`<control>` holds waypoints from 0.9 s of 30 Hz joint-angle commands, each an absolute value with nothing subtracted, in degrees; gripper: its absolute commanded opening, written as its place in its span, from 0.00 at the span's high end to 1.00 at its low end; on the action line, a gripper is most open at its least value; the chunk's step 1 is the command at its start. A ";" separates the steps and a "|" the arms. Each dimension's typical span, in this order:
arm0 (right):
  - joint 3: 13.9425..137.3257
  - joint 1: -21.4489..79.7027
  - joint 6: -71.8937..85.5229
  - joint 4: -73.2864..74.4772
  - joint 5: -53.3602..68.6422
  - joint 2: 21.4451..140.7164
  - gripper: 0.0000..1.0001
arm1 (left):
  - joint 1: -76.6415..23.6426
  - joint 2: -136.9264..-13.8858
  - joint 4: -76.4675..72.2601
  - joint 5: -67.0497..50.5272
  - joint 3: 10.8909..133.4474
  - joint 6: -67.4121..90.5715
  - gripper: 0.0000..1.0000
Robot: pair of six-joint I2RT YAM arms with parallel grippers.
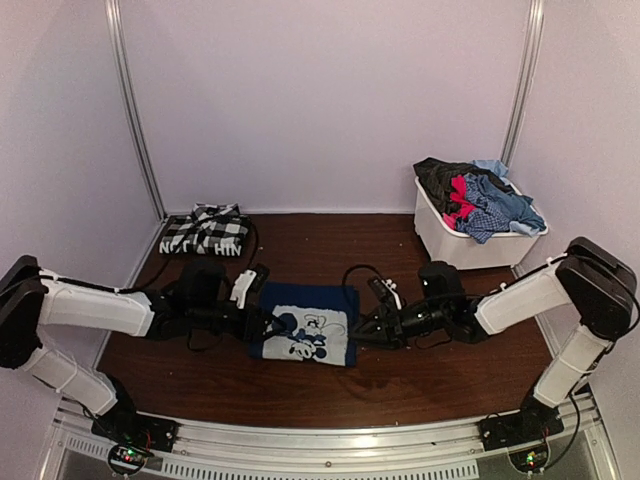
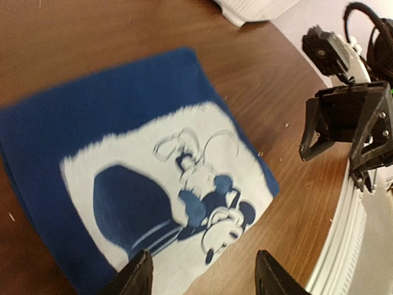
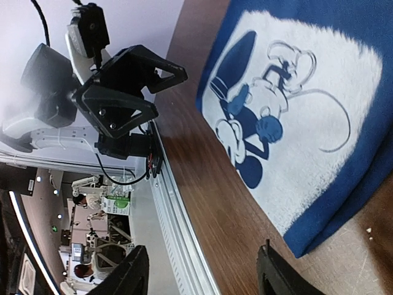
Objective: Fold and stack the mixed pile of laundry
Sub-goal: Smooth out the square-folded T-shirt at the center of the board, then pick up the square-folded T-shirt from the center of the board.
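Both jaws stood spread, empty, flanking the folded navy blue cartoon-print garment point(image 1: 305, 335). A black-and-white checked shirt point(image 1: 203, 230) lay folded upper left; unfolded clothes point(image 1: 480, 200) heaped the white plastic bin point(image 1: 440, 240).

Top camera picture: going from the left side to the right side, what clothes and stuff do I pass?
folded checked shirt → folded blue cloth with the cartoon print → white bin holding the laundry pile

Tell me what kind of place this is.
Probably a robotics lab cell: bare white walls on metal posts, a wooden table, and a cluttered workshop beyond.
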State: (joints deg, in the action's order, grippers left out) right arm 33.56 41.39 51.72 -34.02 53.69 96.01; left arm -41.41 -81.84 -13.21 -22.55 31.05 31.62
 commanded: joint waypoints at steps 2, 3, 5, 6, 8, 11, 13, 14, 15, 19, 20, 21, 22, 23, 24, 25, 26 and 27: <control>35.62 36.60 43.64 -19.19 45.79 86.68 0.40 | -52.26 -76.42 -3.35 -1.31 39.57 11.25 0.43; 36.02 35.71 42.80 -17.16 44.85 86.06 0.40 | -54.21 -77.19 -3.68 1.53 40.43 7.91 0.44; 35.69 33.82 42.65 -15.88 43.87 85.35 0.40 | -58.38 -79.57 -3.69 6.10 42.61 1.32 0.45; 35.30 33.02 42.85 -15.87 43.53 85.17 0.40 | -60.55 -81.17 -3.56 8.08 44.39 -3.38 0.45; 34.79 31.71 43.12 -16.02 42.92 84.95 0.40 | -64.38 -85.50 -2.57 11.62 47.51 -9.77 0.48; 34.08 30.39 43.50 -16.47 42.32 84.99 0.39 | -68.60 -92.26 -2.15 14.28 51.25 -15.81 0.52; 33.73 29.70 43.51 -16.56 42.28 85.16 0.38 | -70.34 -96.08 -2.34 14.54 53.42 -18.00 0.54; 33.65 29.44 43.49 -16.73 42.34 85.29 0.38 | -71.09 -98.06 -2.18 14.78 54.49 -18.83 0.56; 33.43 29.14 43.50 -16.92 42.57 85.46 0.38 | -71.64 -99.75 -2.05 14.99 55.66 -19.54 0.57; 32.88 28.34 43.43 -17.81 43.33 86.14 0.38 | -72.93 -105.17 -1.27 14.48 59.04 -21.93 0.64; 32.86 28.30 43.35 -17.83 43.53 86.51 0.38 | -73.00 -106.50 -1.30 13.99 59.55 -22.36 0.65; 32.81 28.30 43.29 -18.00 43.73 86.83 0.38 | -72.99 -107.11 -1.31 13.59 60.01 -22.78 0.66; 32.73 28.30 43.43 -18.46 43.91 87.24 0.38 | -72.99 -108.09 -1.20 13.38 60.48 -23.15 0.67; 32.54 28.29 43.61 -18.90 44.08 87.61 0.38 | -73.04 -109.27 -1.03 13.04 60.99 -23.46 0.68; 32.46 28.30 43.78 -19.28 44.26 88.04 0.38 | -73.04 -110.01 -0.97 12.80 61.45 -23.58 0.68; 32.39 28.30 44.01 -19.82 44.43 88.47 0.38 | -73.03 -110.78 -0.74 12.44 61.90 -23.85 0.68; 32.20 28.30 44.40 -20.42 44.59 88.83 0.38 | -73.10 -111.49 -0.41 12.16 62.45 -24.11 0.68; 31.98 28.28 44.79 -21.15 44.71 89.18 0.38 | -73.06 -112.25 -0.36 12.25 62.83 -24.15 0.68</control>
